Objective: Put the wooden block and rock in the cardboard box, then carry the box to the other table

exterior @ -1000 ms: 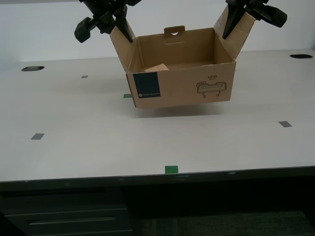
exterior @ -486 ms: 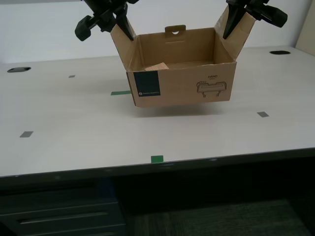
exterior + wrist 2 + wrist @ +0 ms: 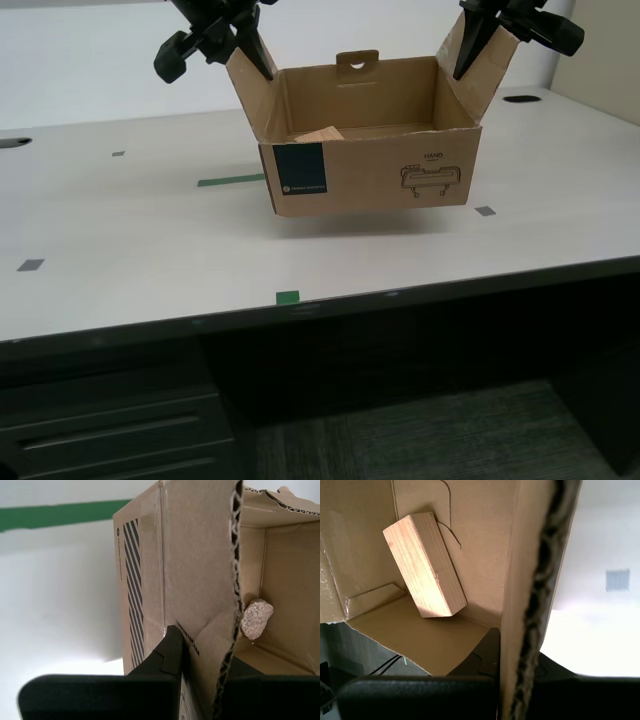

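Observation:
The cardboard box (image 3: 370,180) hangs a little above the white tabletop, held by both raised side flaps. My second gripper (image 3: 250,55) is shut on the flap at the exterior view's left, and its wrist view shows that flap (image 3: 195,555) between the fingers (image 3: 167,652). My first gripper (image 3: 470,55) is shut on the flap at the exterior view's right (image 3: 530,580). The wooden block (image 3: 424,565) leans inside the box, its top edge showing (image 3: 318,136). The rock (image 3: 256,618) lies inside against a wall. The other table is out of view.
Below the box is a smooth white tabletop (image 3: 120,230) with a green tape strip (image 3: 230,181), a green square (image 3: 287,297) at its front edge and grey squares (image 3: 485,211). Dark drawers (image 3: 110,430) sit under it. A beige panel (image 3: 600,60) stands at the exterior view's far right.
The whole table scene has slid toward the exterior view's left and its front edge sits higher, so the camera has moved. The box stays held the same way in both grippers.

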`<state>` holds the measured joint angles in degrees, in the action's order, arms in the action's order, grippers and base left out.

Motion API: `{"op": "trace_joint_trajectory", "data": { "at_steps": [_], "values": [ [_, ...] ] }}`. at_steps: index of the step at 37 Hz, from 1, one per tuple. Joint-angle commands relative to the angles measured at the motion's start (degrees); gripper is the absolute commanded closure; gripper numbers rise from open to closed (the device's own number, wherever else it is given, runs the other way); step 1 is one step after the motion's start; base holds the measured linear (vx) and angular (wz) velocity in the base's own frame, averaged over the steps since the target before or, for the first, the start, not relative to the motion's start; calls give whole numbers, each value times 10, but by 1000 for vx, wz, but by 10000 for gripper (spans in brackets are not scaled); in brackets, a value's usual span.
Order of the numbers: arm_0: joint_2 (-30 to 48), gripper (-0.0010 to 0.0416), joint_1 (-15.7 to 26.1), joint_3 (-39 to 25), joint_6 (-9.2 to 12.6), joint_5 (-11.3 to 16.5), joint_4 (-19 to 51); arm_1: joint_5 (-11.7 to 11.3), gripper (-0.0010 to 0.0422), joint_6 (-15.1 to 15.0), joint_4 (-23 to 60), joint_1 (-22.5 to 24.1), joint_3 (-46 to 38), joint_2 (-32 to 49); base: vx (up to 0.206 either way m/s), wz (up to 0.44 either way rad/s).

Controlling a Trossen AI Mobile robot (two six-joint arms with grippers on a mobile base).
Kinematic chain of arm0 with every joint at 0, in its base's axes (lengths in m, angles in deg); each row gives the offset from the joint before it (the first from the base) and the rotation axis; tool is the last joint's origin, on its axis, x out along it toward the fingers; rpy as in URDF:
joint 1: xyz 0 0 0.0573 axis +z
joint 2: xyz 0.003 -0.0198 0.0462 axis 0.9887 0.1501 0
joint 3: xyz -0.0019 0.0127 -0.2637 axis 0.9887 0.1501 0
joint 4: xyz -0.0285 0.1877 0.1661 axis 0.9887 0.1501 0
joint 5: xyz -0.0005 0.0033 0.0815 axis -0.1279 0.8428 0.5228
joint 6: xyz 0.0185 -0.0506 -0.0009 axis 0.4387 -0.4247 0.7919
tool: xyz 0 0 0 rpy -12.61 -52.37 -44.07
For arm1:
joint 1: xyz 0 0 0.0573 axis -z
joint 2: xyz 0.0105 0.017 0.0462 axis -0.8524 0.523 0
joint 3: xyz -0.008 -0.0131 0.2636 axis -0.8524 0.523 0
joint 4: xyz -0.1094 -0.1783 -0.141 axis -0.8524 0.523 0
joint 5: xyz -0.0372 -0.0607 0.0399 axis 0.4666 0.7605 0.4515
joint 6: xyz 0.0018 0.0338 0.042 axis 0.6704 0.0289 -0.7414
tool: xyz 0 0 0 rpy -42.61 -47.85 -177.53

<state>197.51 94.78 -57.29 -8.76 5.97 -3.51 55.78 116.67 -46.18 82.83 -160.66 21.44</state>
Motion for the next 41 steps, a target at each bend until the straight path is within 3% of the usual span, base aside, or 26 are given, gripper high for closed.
{"op": "trace_joint_trajectory", "data": {
  "at_steps": [1,10,16,29,32,41],
  "values": [
    [-1,406,2,0,2,12,-3,17,413,6,-6,1,-1,-1,-87,-9],
    [-1,406,2,0,4,12,-2,18,413,7,-8,0,-1,-2,-82,98],
    [-1,406,5,0,12,12,-1,43,413,-16,-3,0,-1,-1,-64,210],
    [-1,406,14,0,53,11,-24,50,413,-61,-34,-1,-1,-1,-57,294],
    [-1,406,14,0,53,12,-24,62,413,-66,-30,-2,-1,-1,-58,314],
    [-1,406,15,0,53,12,-23,62,413,-63,-26,-1,-1,-1,-59,309]
  ]
}}
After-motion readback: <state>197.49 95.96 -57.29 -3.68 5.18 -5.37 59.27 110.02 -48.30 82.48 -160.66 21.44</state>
